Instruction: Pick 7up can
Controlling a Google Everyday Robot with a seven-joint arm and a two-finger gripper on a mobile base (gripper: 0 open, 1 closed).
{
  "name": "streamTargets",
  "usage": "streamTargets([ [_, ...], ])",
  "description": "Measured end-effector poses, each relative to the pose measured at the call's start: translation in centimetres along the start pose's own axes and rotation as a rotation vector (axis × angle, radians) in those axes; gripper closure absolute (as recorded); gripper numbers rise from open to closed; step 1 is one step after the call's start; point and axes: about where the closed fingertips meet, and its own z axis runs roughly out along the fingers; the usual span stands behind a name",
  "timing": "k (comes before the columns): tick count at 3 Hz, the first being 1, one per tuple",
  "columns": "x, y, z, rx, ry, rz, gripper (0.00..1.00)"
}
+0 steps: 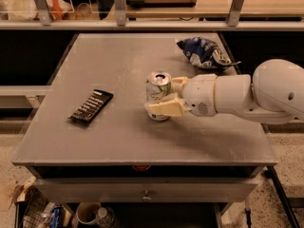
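7up can [157, 90] is seen upright near the middle of the grey table [114, 65], between the closing fingers of the gripper [164, 98], which is extended from the right. A black bar [91, 106] is laid well apart on the left, and a blue chip bag [203, 52] behind.

The light is soft and dim, from above. The cream end effector [162, 95], above the middle of the grey tabletop [118, 141], throws a faint shadow.
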Motion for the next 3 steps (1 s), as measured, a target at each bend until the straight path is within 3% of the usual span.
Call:
streamTargets([
  [1,-1.6,-0.6,-0.1,0.003,-0.015,-0.005,0.87],
  [2,-5.9,-3.8,-1.2,0.022,-0.022,-0.018,1.00],
  [3,-5.9,-3.8,-1.2,0.022,-0.022,-0.018,1.00],
])
